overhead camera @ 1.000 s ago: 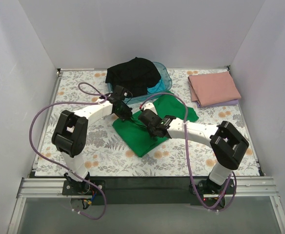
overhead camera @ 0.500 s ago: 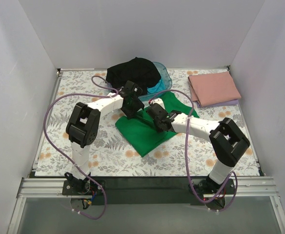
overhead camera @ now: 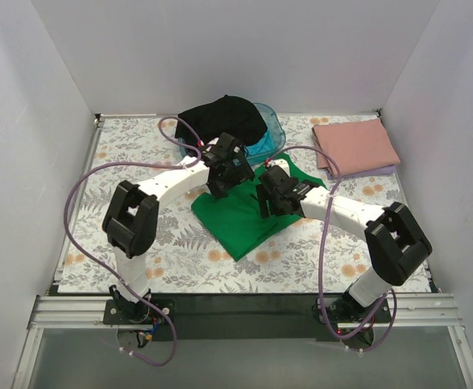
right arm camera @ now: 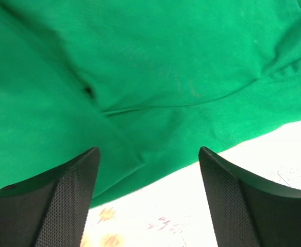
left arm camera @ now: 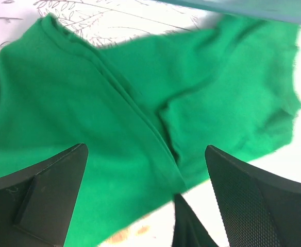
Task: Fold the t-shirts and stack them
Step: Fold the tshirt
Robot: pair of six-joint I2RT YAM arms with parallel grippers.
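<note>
The bright green t-shirt [overhead camera: 238,220] lies partly folded in the middle of the floral table cover, filling the left wrist view [left arm camera: 88,103] and the right wrist view [right arm camera: 140,62]. My left gripper [overhead camera: 220,186] [left arm camera: 145,154] hovers open over its back left part, with nothing between the fingers. My right gripper [overhead camera: 269,203] [right arm camera: 148,154] is open over the shirt's right edge, also holding nothing. A folded dusty pink t-shirt [overhead camera: 354,146] lies on a lilac one [overhead camera: 385,171] at the back right. A black t-shirt [overhead camera: 220,120] and a turquoise one [overhead camera: 261,145] sit in the tub.
The translucent blue tub [overhead camera: 274,124] stands at the back centre, just behind both grippers. White walls close the table on three sides. Purple cables [overhead camera: 74,203] loop off both arms. Floral cover [overhead camera: 139,235] shows to the left and along the front.
Both grippers went from shut to open and let go of the green shirt. Both arms moved to the right, and the shirt now lies on the table.
</note>
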